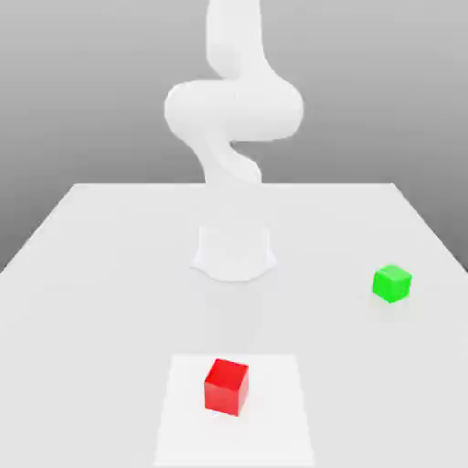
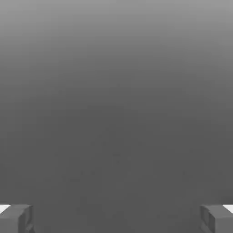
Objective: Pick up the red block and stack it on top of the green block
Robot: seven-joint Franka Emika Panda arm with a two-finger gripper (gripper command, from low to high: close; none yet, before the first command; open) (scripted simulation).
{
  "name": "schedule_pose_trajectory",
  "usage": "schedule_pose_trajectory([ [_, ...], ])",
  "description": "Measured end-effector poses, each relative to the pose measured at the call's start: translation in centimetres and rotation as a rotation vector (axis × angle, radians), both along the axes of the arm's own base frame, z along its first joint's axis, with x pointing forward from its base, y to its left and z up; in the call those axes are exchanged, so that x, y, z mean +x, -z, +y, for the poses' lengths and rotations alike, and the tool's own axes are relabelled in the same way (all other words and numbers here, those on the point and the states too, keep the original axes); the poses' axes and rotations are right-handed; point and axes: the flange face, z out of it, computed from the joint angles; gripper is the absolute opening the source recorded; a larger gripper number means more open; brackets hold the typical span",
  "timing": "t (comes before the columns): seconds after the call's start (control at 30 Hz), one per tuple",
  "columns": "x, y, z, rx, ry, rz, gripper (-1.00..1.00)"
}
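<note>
The red block point(image 1: 226, 386) rests on the white table near its front edge, a little to the exterior view's left of centre. The green block point(image 1: 391, 283) sits farther back on the exterior view's right, well apart from the red one. In the hand view my gripper point(image 2: 116, 219) is open, its two grey fingertips point(image 2: 16, 218) spread wide with nothing between them and only a plain grey background beyond. Neither block is touched by anything.
The white arm point(image 1: 233, 110) rises from its base point(image 1: 234, 251) at the middle of the table point(image 1: 91, 274) and curls upward. A paler square patch point(image 1: 274, 411) of the tabletop lies under the red block.
</note>
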Motion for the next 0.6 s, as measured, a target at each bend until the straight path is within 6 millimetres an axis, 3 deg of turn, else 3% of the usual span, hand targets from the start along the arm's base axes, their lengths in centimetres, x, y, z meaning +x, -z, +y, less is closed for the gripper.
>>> schedule_pose_trajectory([
  [0.13, 4.5, 9.5, -0.3, 0.043, 0.041, 0.151, 0.00],
  [0.3, 6.9, 21.2, -0.4, 0.077, 0.099, 0.327, 0.00],
  [0.43, 6.5, 30.3, -0.5, 0.092, 0.153, 0.466, 0.00],
  [0.6, 3.5, 40.9, -0.7, 0.095, 0.228, 0.638, 0.00],
])
